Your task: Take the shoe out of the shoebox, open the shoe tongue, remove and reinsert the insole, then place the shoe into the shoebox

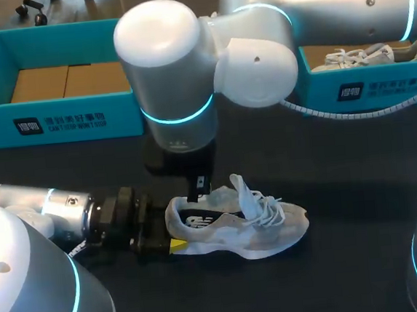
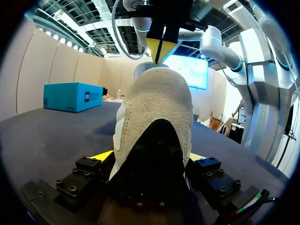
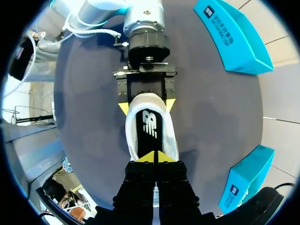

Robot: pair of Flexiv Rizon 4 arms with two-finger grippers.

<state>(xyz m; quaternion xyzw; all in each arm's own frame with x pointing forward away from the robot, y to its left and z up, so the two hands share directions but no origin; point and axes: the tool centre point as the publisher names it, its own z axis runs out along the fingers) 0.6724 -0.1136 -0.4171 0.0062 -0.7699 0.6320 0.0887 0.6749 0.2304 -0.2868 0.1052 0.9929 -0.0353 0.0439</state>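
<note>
While the left gripper (image 1: 175, 241) clamps the heel of the shoe (image 1: 255, 228) from both sides as it rests sole-down on the table (image 1: 364, 259), that stiff heel looks the surest hold, since the light, soft upper would likely fold. Just above the opening, the right gripper (image 3: 154, 158) has its tips pressed together on nothing I can make out, over the thin, floppy insole (image 3: 151, 125); the shoebox (image 1: 117, 113) stands well beyond

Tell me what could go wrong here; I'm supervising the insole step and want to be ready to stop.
The left gripper clamps the shoe only at its heel, so an upward tug on the insole might lift or twist it. The right gripper, tips closed, sits close to the raised tongue and could catch it.
</note>
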